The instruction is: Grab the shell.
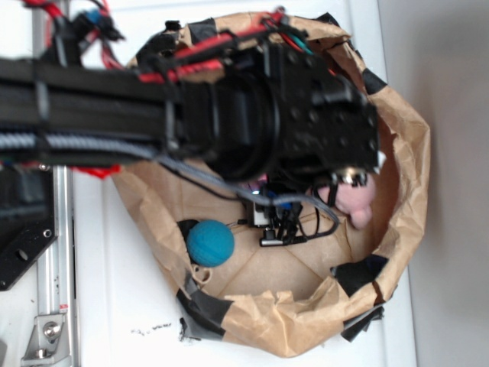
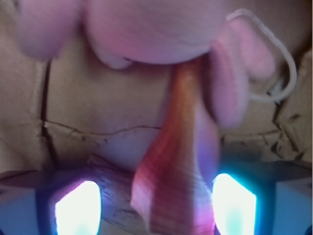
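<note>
In the wrist view the shell (image 2: pixel 178 171) fills the middle, orange-red with fine bands. Its tapered end points up toward the pink plush bunny (image 2: pixel 146 29). My gripper (image 2: pixel 156 210) is open and straddles the shell's wide end. The shell lies close against the right pad (image 2: pixel 234 205), and a gap separates it from the left pad (image 2: pixel 78 208). A rough piece of wood (image 2: pixel 115 193) lies in that gap. In the exterior view my gripper (image 1: pixel 279 229) is down inside the paper-lined basket (image 1: pixel 405 153), and the arm hides the shell.
A blue ball (image 1: pixel 210 242) rests at the basket's left inner wall. The pink bunny (image 1: pixel 355 202) lies just right of the gripper, with a white string (image 2: pixel 281 54) trailing from it. Crumpled brown paper walls with black tape patches (image 1: pixel 359 271) surround everything.
</note>
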Robot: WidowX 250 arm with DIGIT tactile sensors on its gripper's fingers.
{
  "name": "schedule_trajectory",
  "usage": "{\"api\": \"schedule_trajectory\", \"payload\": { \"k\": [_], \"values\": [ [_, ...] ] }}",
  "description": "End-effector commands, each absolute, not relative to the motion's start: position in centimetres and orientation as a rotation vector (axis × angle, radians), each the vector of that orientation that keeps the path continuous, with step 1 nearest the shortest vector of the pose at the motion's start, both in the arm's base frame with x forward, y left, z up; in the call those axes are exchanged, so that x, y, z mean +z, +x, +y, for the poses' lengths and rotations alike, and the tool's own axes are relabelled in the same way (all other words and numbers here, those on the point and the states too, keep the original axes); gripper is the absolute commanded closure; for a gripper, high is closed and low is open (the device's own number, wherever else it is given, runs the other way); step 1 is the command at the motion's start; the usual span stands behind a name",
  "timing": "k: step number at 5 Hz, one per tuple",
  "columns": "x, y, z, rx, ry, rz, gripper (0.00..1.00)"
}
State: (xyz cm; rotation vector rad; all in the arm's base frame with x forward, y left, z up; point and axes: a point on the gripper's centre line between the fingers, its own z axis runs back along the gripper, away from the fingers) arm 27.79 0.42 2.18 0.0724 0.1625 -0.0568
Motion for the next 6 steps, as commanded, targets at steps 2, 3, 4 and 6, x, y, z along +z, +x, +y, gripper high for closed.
{"api": "schedule_trajectory", "payload": {
  "k": [2, 3, 4, 6],
  "values": [
    [6.9, 27.8, 0.3, -0.052, 0.109, 0.053, 1.0],
    [9.9, 27.7, 0.4, -0.048, 0.138, 0.011, 1.0],
    [14.5, 27.1, 0.5, -0.011, 0.125, -0.047, 1.0],
    [18.4, 26.2, -1.1, -0.016, 0.031, -0.126, 1.0]
  ]
}}
